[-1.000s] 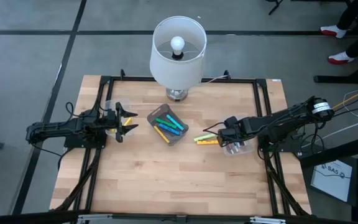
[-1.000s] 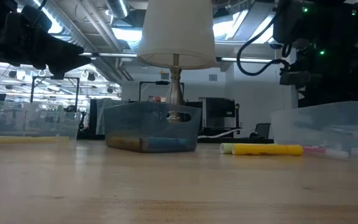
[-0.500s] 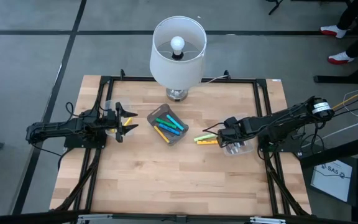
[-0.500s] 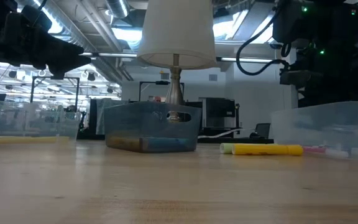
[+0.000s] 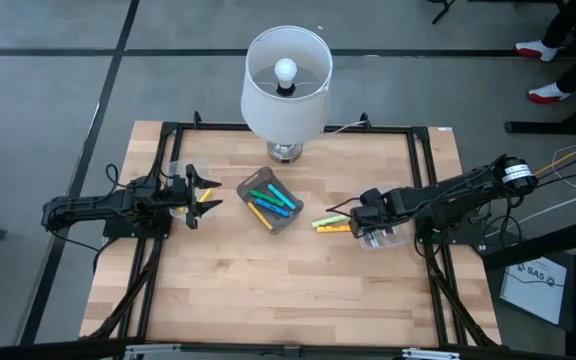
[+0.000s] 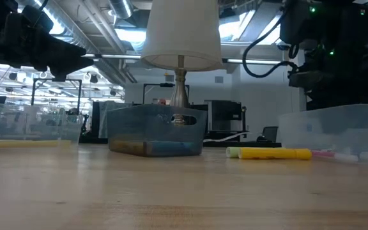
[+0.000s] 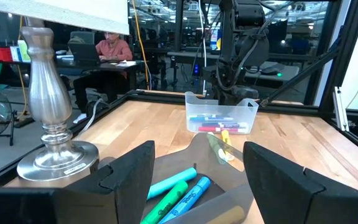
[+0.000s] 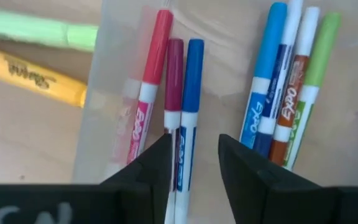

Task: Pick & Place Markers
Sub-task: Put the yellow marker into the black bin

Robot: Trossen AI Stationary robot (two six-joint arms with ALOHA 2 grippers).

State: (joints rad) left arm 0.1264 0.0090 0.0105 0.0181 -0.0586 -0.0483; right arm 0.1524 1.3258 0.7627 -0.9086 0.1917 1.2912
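Right pincer [image 8: 191,155] hangs over the clear bin [image 5: 383,238], fingers apart astride the markers [image 8: 185,93] inside, gripping none. Left pincer [image 5: 200,196] waits wide apart at the desk's [image 5: 298,290] left.

right gripper [image 8: 193,163] parted | over markers [image 8: 185,93] | clear bin [image 8: 104,74]

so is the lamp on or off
Cannot tell. The high view shows the bulb inside the white shade, but no clear glow.

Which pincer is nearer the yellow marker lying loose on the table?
Right. The right pincer hovers just beside the yellow marker; the left pincer is across the grey bin.
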